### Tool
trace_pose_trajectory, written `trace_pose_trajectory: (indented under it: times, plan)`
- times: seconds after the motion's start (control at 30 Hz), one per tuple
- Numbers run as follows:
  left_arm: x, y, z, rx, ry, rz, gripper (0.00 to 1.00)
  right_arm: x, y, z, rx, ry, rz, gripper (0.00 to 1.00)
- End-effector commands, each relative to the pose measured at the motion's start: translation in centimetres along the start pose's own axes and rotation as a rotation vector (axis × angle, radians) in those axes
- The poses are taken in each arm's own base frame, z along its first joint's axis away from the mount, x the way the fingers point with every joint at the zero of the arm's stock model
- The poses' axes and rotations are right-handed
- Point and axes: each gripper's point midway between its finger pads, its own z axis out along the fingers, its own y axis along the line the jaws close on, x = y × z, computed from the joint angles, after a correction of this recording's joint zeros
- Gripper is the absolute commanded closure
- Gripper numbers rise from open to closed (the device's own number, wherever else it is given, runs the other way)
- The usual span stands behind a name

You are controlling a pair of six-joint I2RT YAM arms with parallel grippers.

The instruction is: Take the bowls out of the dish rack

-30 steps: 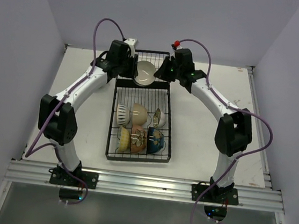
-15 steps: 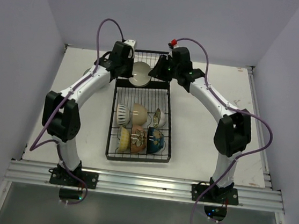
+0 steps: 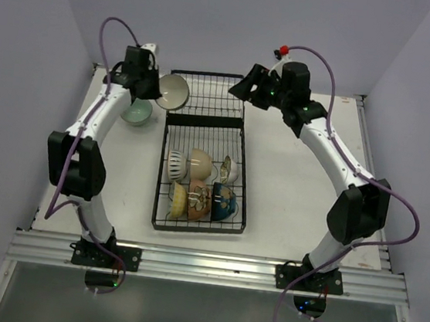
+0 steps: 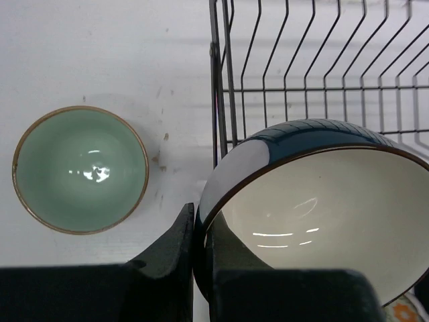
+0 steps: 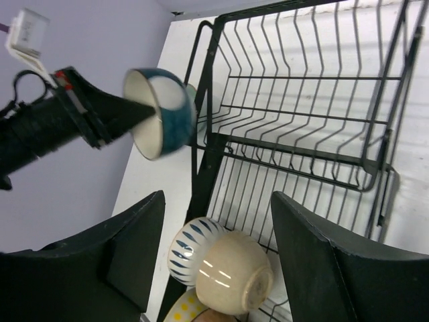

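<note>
Dish rack and bowls.
Black wire dish rack point(image 3: 204, 121), two sections, lies lengthwise; its near section holds six bowls on edge, including a blue-striped bowl point(image 3: 174, 164) and a cream bowl point(image 3: 199, 161). A blue-and-white bowl point(image 3: 172, 92), tilted, hangs pinched in the left gripper point(image 4: 200, 235) beside the far-left corner; a green bowl point(image 3: 136, 111) sits upright left of the rack.

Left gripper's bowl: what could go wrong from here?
1. The left gripper pinches the blue bowl at one spot on its rim, with the bowl tilted on its side. It could slip or swing.
2. The bowl hangs at the dish rack's left edge, so lowering it here might clip the wire.
3. The green bowl sits on the table close by. A careless placement could knock it.
</note>
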Motion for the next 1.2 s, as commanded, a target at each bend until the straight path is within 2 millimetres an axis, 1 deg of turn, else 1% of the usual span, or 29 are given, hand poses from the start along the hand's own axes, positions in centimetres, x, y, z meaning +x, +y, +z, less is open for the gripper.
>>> trace_pose_trajectory:
  times: [0.0, 0.03, 0.07, 0.1, 0.13, 0.17, 0.27, 0.37, 0.4, 0.43, 0.6, 0.7, 0.8, 0.87, 0.9, 0.97, 1.03, 1.07, 1.1, 1.17]
  plan:
    - [-5.8, 5.1, -4.5, -0.032, -0.175, -0.097, 1.0, -1.0, 1.1, -2.3, -0.057, -0.037, -0.022, 0.31]
    - [-5.6, 6.2, -4.6, -0.046, -0.17, -0.116, 1.0, -0.5, 0.4, -2.4, -0.048, -0.027, -0.025, 0.31]
    - [-5.2, 6.9, -4.4, -0.053, -0.158, -0.131, 1.0, -0.7, 0.6, -2.9, -0.052, -0.035, -0.032, 0.31]
    - [-5.2, 9.7, -4.6, -0.094, -0.164, -0.174, 1.0, -0.6, 0.4, -3.0, -0.049, -0.036, -0.034, 0.31]
    - [-5.0, 10.6, -4.6, -0.108, -0.16, -0.19, 1.0, -0.2, -0.1, -3.1, -0.044, -0.026, -0.034, 0.3]
    - [-4.8, 12.1, -4.5, -0.129, -0.156, -0.213, 1.0, -0.2, -0.3, -3.3, -0.043, -0.025, -0.033, 0.3]
    - [-3.9, 14.4, -3.9, -0.164, -0.124, -0.251, 1.0, 0.5, -1.1, -3.4, -0.036, -0.009, -0.033, 0.3]
    - [-3.6, 15.3, -3.4, -0.179, -0.115, -0.258, 1.0, 1.3, -2.1, -3.3, -0.022, 0.009, -0.032, 0.3]
    - [-3.1, 15.5, -2.9, -0.184, -0.097, -0.261, 1.0, 1.4, -2.4, -3.3, -0.022, 0.011, -0.028, 0.3]
    - [-2.9, 15.7, -2.5, -0.187, -0.088, -0.262, 1.0, 1.8, -2.8, -3.2, -0.018, 0.022, -0.022, 0.3]
    - [-1.7, 16.1, -0.4, -0.19, -0.036, -0.267, 1.0, 2.6, -3.6, -3.0, -0.014, 0.034, -0.008, 0.3]
    - [-1.2, 16.4, 0.5, -0.196, -0.014, -0.272, 1.0, 3.1, -4.4, -3.0, -0.006, 0.042, -0.001, 0.3]
    - [-1.0, 16.8, 1.1, -0.213, -0.006, -0.272, 1.0, 3.4, -4.7, -2.9, -0.006, 0.043, 0.002, 0.3]
    - [-1.2, 16.9, 1.4, -0.217, -0.007, -0.272, 1.0, 3.7, -4.9, -2.8, -0.01, 0.051, 0.006, 0.3]
    - [-0.8, 17.1, 1.9, -0.219, 0.008, -0.274, 1.0, 3.7, -4.9, -2.8, -0.01, 0.048, 0.003, 0.3]
    - [-1.1, 17.1, 2.1, -0.217, 0.002, -0.278, 1.0, 4.0, -5.3, -2.6, -0.008, 0.056, 0.011, 0.3]
    - [-0.9, 17.2, 2.6, -0.219, 0.008, -0.28, 1.0, 4.2, -5.4, -2.6, -0.014, 0.058, 0.013, 0.3]
    - [-1.3, 17.3, 2.6, -0.221, 0.001, -0.281, 1.0, 4.3, -5.5, -2.6, -0.012, 0.062, 0.015, 0.3]
    - [-0.8, 17.4, 3.1, -0.224, 0.017, -0.284, 1.0, 4.3, -5.5, -2.5, -0.013, 0.063, 0.015, 0.3]
    - [-0.8, 17.4, 3.4, -0.224, 0.023, -0.288, 1.0, 4.4, -5.8, -2.4, -0.009, 0.064, 0.02, 0.3]
